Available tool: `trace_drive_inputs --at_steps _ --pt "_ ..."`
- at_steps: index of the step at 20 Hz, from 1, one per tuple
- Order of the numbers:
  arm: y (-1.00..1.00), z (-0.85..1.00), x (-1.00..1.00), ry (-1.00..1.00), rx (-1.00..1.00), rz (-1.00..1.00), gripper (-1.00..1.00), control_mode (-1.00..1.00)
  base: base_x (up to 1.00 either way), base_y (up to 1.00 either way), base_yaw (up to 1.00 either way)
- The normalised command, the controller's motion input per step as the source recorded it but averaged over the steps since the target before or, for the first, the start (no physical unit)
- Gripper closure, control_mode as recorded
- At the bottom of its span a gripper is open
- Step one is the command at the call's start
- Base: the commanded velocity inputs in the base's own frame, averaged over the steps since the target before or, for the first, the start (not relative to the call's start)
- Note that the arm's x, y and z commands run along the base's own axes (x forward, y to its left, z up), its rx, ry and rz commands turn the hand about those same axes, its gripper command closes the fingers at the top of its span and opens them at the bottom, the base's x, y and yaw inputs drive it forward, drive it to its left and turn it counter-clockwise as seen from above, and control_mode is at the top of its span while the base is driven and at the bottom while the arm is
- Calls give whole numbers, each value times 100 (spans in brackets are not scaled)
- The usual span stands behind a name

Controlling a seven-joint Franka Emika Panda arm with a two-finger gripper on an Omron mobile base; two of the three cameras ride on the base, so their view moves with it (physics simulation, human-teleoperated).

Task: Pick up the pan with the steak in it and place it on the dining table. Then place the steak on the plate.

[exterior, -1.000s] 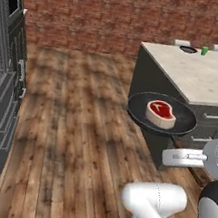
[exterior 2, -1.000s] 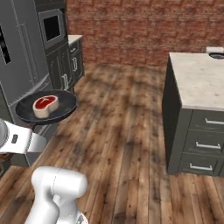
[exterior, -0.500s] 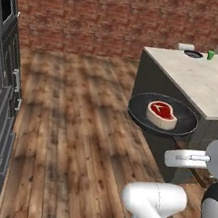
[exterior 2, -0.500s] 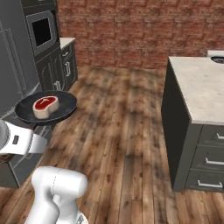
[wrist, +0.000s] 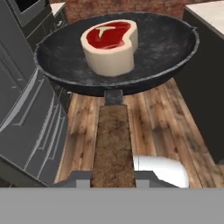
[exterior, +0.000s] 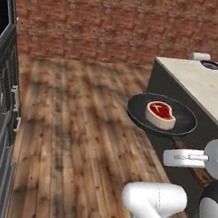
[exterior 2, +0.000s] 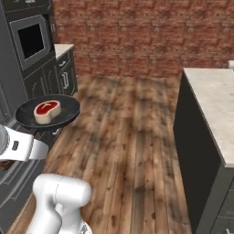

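Gripper (wrist: 113,177) clamped on the pan (wrist: 166,48) handle, steak (wrist: 111,43) inside.

Black pan (wrist: 166,48) with a brown handle; steak (wrist: 110,46) red on top, cream-sided. Beige speckled table (exterior: 211,88) on a dark grey base. Far plate (exterior: 210,64) looks dark, perhaps navy. Red brick wall (exterior: 122,17).

a home kitchen: a red brick wall (exterior: 121,22) across the top, wood plank floor (exterior: 75,140) below, a built-in oven (exterior 2: 29,41) in dark cabinets at upper left, and a stone-topped island (exterior: 210,91) at right.
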Motion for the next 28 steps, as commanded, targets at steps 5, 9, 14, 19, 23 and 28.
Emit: trace_drive_inputs --at_steps 5,9,14,19,23,28 --pt "0 0 0 0 0 0 100 100 100 11 2" --pt "0 0 0 0 0 0 100 100 100 2 7" --pt "0 0 0 0 0 0 100 100 100 7 4" --pt "0 0 0 0 0 0 100 100 100 11 3" --pt "0 0 0 0 0 0 100 100 100 15 1" --pt "0 0 0 0 0 0 100 100 100 19 0"
